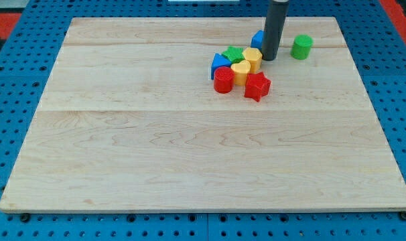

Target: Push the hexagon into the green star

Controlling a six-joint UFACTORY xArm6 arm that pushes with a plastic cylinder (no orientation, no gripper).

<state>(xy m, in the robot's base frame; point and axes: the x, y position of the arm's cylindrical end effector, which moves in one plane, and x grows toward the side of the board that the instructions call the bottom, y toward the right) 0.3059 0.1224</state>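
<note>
Camera view: my tip (269, 58) stood just right of the yellow hexagon (252, 58), apparently touching it (a bare rod, no jaws). Green star (234, 54) sat left of the hexagon, touching; green cylinder (301, 47) lay right of my tip.

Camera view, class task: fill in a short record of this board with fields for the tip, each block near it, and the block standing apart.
tip: my tip, just right of the yellow hexagon
yellow hexagon: touching the green star's right side
green star: at the cluster's top
blue block: partly hidden behind the rod
red star: cluster's lower right
green cylinder: alone, right of the rod
board: wooden
</note>
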